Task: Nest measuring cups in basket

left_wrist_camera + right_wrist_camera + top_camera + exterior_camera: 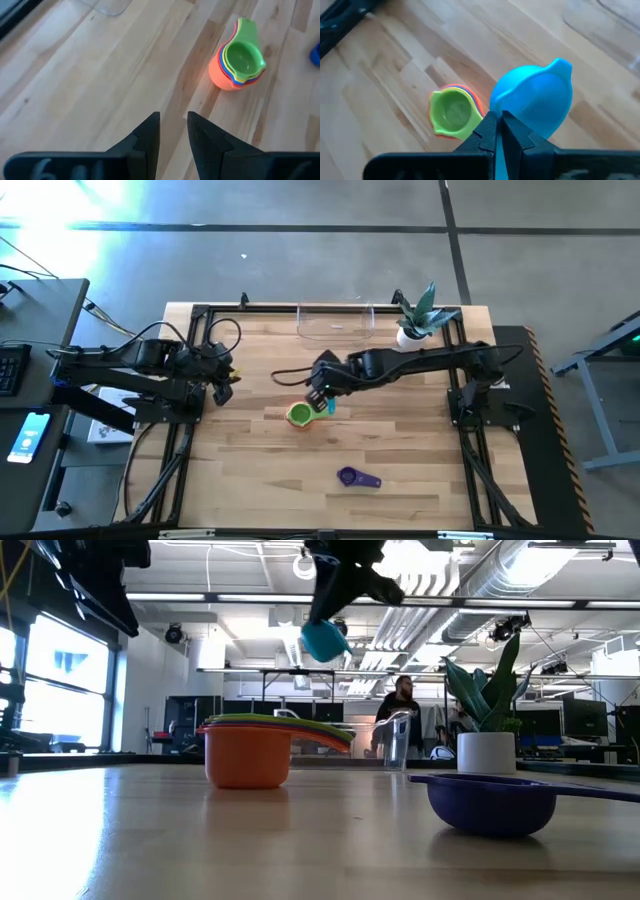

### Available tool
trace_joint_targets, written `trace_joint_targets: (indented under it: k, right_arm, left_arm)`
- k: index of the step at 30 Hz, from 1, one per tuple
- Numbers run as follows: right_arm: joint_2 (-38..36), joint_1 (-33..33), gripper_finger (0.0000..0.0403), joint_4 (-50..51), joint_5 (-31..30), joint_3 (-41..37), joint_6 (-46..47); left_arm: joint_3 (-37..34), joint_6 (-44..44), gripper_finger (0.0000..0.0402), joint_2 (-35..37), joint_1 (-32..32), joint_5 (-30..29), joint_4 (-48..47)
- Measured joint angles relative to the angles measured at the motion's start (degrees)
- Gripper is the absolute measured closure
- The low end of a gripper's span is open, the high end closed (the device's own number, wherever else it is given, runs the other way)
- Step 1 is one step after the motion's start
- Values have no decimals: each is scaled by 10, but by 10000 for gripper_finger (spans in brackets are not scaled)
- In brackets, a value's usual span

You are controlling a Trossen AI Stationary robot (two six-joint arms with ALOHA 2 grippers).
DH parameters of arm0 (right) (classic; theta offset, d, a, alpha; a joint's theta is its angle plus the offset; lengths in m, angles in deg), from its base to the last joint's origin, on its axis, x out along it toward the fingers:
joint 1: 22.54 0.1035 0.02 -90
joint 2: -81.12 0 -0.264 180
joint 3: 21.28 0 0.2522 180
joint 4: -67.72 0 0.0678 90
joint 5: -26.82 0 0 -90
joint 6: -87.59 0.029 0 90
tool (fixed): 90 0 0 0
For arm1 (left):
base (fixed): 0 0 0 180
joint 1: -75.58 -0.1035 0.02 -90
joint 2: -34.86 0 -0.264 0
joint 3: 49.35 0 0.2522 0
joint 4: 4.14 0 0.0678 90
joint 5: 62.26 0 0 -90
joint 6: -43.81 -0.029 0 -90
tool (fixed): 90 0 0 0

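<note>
Your right gripper point(320, 402) hangs above the middle of the wooden tabletop point(250, 460), its dark fingers clenched on the handle of a light blue plastic measuring cup point(532, 102), which is lifted clear of the wood. In the low view that cup point(324, 640) is in the air, higher than the stack and just to one side of it. The stack point(299, 415) stands near the tabletop's centre: an orange plastic cup point(247, 755) at the bottom, with thinner coloured cups inside it and a green plastic cup point(242, 55) on top.

A purple plastic measuring cup point(348, 476) with a short handle lies alone toward the near edge, well apart from the stack. The clear plastic basket point(335, 323) sits at the far edge, with a small white pot holding a green plant point(414, 320) just beside it toward the far right corner.

Your left gripper point(173, 135) waits near the left edge, fingers parted with a narrow gap, grasping nothing.
</note>
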Motion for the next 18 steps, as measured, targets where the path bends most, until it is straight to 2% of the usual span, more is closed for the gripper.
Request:
trace_joint_targets:
  k: [9, 18]
  right_arm:
    - [51, -1, 403, 6, 10, 100, -201]
    - [53, -1, 403, 3, 67, 109, -420]
  left_arm:
    - [0, 138, 312, 0, 0, 18, 0]
    - [0, 250, 312, 0, 0, 19, 0]
